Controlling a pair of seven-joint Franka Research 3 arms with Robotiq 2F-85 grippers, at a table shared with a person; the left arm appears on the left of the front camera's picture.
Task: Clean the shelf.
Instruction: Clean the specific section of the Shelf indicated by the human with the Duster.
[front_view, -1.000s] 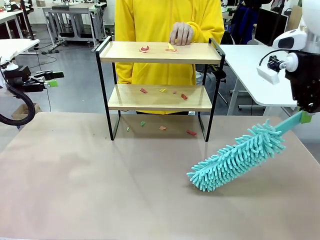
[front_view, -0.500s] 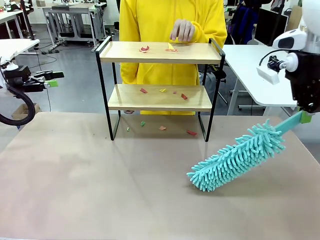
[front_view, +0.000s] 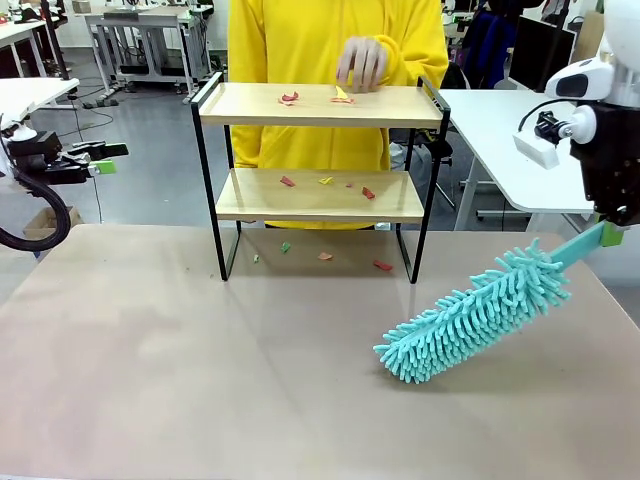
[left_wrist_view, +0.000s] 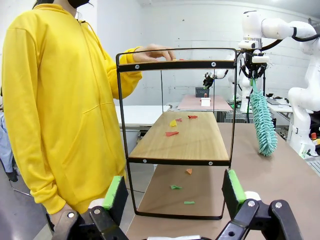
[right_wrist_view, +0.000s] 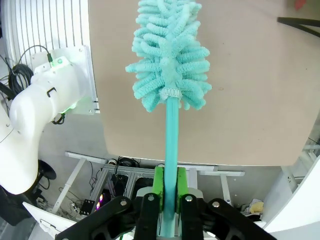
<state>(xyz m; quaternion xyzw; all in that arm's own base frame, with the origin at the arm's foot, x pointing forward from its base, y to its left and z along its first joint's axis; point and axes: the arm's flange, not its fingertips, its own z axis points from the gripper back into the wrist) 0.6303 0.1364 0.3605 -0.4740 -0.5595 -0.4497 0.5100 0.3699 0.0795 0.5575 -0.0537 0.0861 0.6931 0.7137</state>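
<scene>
The shelf (front_view: 400, 106) stands at the table's far side, with small red, yellow and green scraps (front_view: 290, 98) on both wooden boards and on the table beneath it. A person's hand (front_view: 362, 64) hovers over the top board. My right gripper (front_view: 611, 233) is shut on the handle of a teal duster (front_view: 470, 315), whose fluffy head rests on the table to the right of the shelf. The right wrist view shows my gripper (right_wrist_view: 169, 189) clamped on the duster (right_wrist_view: 167, 55). My left gripper (front_view: 104, 158) hangs open off the table's left edge. Its wrist view looks through my open gripper (left_wrist_view: 174, 192) at the shelf (left_wrist_view: 180, 135) end-on.
A person in a yellow hoodie (front_view: 330, 40) stands right behind the shelf. A white table (front_view: 500, 130) sits at the back right. Bare brown tabletop (front_view: 200, 350) stretches in front of the shelf.
The person's hand has come down slightly over the top board. Both arms and the duster have stayed still.
</scene>
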